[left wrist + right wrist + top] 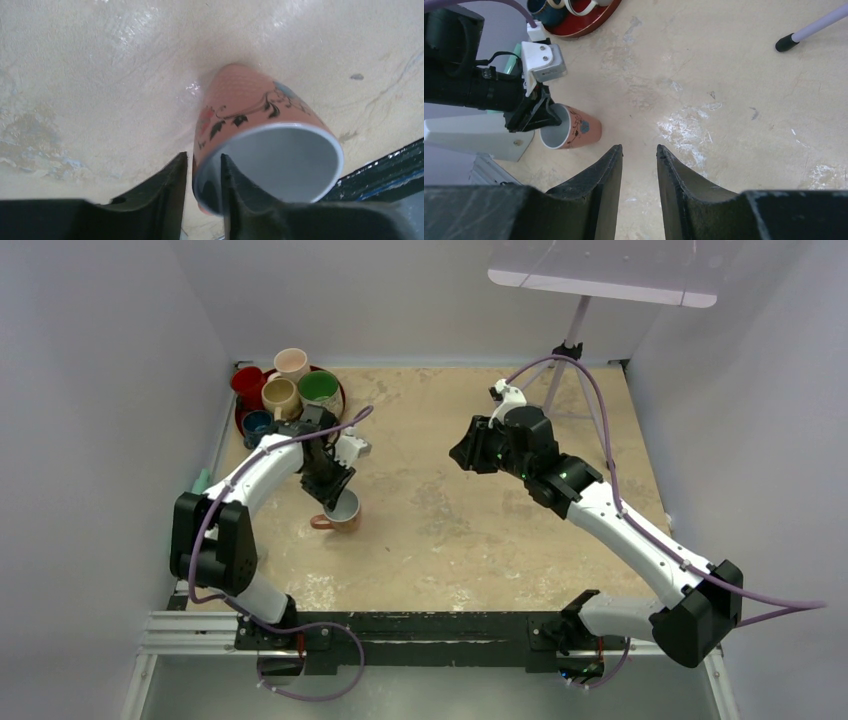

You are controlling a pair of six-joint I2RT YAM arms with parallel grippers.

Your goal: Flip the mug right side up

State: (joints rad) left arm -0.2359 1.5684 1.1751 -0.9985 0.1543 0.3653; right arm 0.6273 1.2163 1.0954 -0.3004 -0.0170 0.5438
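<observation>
The left pincer (202,156) is slightly spread astride the rim of the pink mug (265,150). One finger is inside the mouth and one outside the wall. A thin sliver of light shows between the outer finger and the mug, so the rim is not pinched. The right pincer (639,147) hangs spread and empty, right of centre in the top view and well apart from the mug.

The beige, mottled counter (450,510) fills the middle of the frame. A red tray (591,20) sits at its upper left in the top view, carrying five cups: red (247,383), cream (291,362), tan (280,395), green (320,388) and dark blue (257,423). A tripod (565,370) stands at the upper right.

The mug is left of centre, below the tray. Its base is on the counter, its white mouth faces up, and its handle (320,523) points toward the left edge. Dark leaf and flower markings run around its wall.
</observation>
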